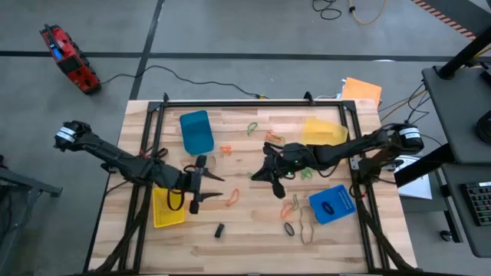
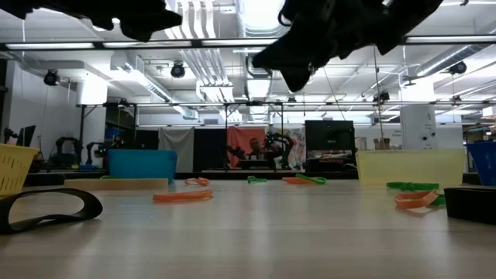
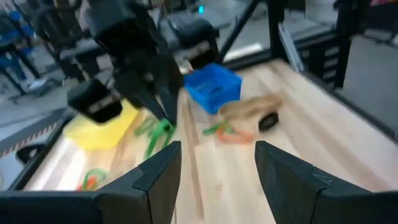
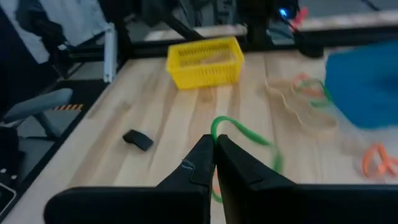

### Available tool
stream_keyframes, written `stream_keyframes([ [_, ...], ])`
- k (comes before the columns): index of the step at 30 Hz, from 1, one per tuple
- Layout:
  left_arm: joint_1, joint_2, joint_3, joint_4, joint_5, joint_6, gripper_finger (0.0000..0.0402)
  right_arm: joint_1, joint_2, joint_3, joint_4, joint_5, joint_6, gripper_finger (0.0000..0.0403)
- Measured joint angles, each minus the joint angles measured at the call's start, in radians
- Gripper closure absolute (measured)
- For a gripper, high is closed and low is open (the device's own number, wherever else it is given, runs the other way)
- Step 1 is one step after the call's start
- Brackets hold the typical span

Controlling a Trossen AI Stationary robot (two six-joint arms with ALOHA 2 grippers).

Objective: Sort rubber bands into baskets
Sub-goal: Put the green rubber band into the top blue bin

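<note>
Right end effector [image 4: 214, 163] pinches 1 thin green rubber loop [image 4: 245, 138]; left end effector [image 3: 214, 171] spread apart over wood.

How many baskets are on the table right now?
4: blue basket far-left, yellow basket far-right, yellow basket near-left under the left arm, blue basket near-right.

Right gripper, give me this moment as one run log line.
right gripper: shut on thin green rubber band, lifted | left gripper: open, empty
</note>
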Motion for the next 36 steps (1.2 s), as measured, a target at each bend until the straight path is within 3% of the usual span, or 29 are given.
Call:
stream_keyframes([
  [8, 0.106, 0.124, 0.001, 0.137, 0.004, 0.011, 0.0212, 0.010, 0.000, 0.026, 0.039, 0.000, -0.075, 0.0394],
  [13, 0.171, 0.200, 0.000, 0.261, 0.161, 0.013, 0.0212, 0.010, 0.000, 0.043, 0.038, -0.001, -0.101, 0.0394],
  [16, 0.199, 0.244, 0.001, 0.345, 0.175, 0.011, 0.0212, 0.009, 0.000, 0.059, 0.025, -0.001, -0.116, 0.0394],
  [31, 0.235, 0.386, 0.001, 0.534, 0.227, -0.010, 0.0213, 0.010, -0.001, 0.084, 0.011, -0.003, -0.156, 0.0394],
  [36, 0.235, 0.397, 0.001, 0.538, 0.262, -0.013, 0.0253, 0.007, -0.001, 0.084, 0.008, 0.005, -0.157, 0.0394],
])
